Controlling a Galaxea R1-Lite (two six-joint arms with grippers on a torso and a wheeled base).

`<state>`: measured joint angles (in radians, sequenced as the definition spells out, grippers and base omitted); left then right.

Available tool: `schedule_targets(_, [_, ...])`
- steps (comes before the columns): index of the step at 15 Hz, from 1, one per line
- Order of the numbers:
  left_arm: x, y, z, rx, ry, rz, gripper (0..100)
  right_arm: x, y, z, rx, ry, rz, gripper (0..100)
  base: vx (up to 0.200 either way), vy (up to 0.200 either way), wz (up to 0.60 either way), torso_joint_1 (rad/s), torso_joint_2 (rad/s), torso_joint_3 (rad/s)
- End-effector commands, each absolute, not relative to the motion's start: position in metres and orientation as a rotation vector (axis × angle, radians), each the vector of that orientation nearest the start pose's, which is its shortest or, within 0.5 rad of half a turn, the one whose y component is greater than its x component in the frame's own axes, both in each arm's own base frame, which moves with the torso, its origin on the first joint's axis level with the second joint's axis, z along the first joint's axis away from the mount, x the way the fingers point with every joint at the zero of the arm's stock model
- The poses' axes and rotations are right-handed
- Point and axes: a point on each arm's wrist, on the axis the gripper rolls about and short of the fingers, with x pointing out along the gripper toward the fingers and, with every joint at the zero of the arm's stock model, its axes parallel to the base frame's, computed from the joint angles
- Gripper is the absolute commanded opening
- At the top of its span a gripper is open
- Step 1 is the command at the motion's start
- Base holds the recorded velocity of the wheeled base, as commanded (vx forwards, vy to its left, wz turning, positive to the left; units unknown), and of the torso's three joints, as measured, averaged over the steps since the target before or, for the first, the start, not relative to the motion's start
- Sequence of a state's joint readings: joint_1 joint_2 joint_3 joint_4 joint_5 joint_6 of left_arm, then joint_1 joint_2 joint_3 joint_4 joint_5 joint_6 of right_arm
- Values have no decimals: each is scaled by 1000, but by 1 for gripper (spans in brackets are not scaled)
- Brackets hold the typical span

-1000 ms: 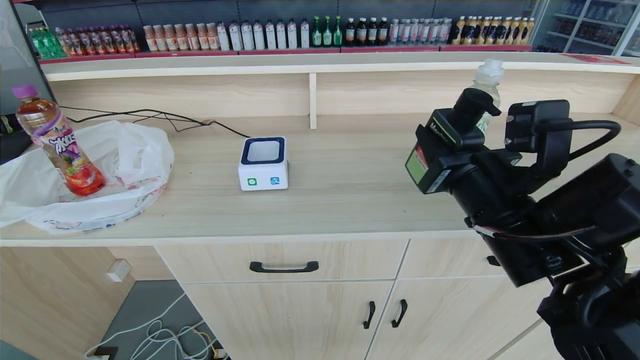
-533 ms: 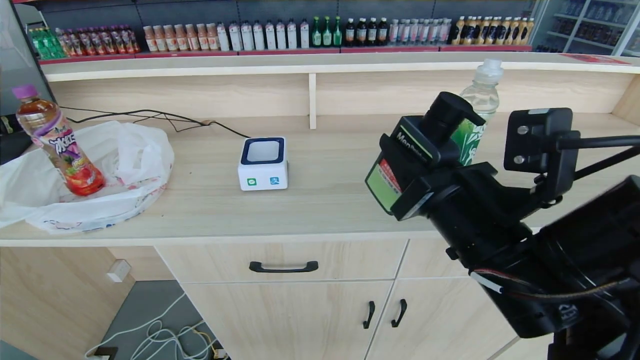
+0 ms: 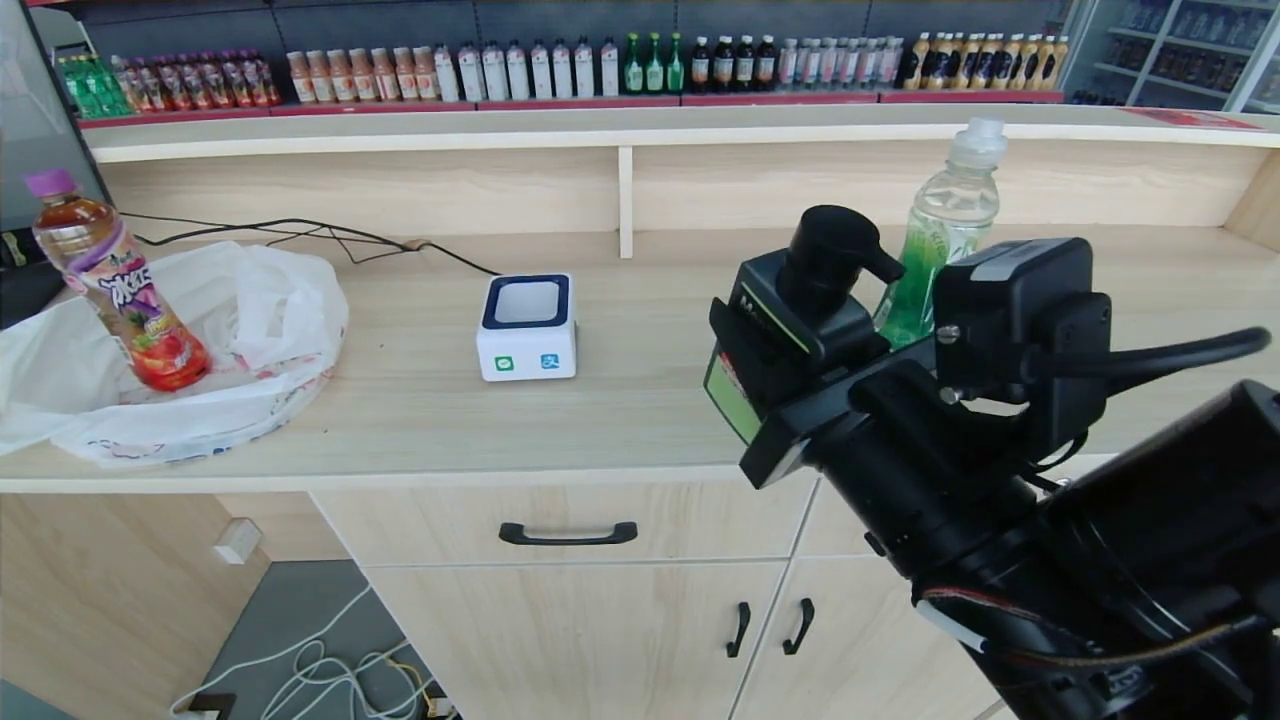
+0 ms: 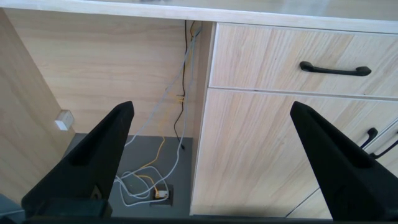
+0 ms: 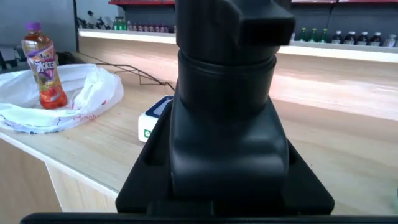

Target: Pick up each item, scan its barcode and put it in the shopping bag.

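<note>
**Operator:** Report hands and item.

**Arm:** My right gripper (image 3: 825, 400) is clamped on the body of the pump bottle (image 3: 800, 300). The bottle hangs over the front edge of the counter (image 3: 650, 420), right of the scanner (image 3: 527, 325). My left gripper (image 4: 210, 109) is in front of the counter, fingers spread and empty.

**Operator:** Handling notes?

**Arm:** I judge it rigid plastic, probably weighty with liquid, with smooth faces that may slip. I should grip the flat body, never the pump head, which could depress or twist. The label side must stay uncovered for scanning. The bag (image 3: 260, 300) lies far left.
</note>
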<state>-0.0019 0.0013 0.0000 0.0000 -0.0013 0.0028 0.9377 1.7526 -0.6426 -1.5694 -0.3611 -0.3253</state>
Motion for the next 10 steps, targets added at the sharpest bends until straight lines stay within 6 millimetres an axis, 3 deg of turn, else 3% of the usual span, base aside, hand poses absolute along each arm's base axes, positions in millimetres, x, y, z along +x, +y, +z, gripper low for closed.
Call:
schedule_targets(1, [-23, 0, 76, 3, 2, -3, 100, 181, 239, 216, -112, -482, 488, 0, 0, 0, 0, 0, 0, 0])
schedule_targets(6, [-23, 0, 76, 3, 2, -3, 100, 144, 266, 207, -455, -590, 554, 0, 0, 0, 0, 0, 0, 0])
schedule_targets(7, [-23, 0, 76, 3, 2, -3, 100, 144, 266, 207, -458, -591, 554, 0, 0, 0, 0, 0, 0, 0])
schedule_targets(10, [-23, 0, 76, 3, 2, -3, 100, 119, 275, 206, -702, -698, 551, 0, 0, 0, 0, 0, 0, 0])
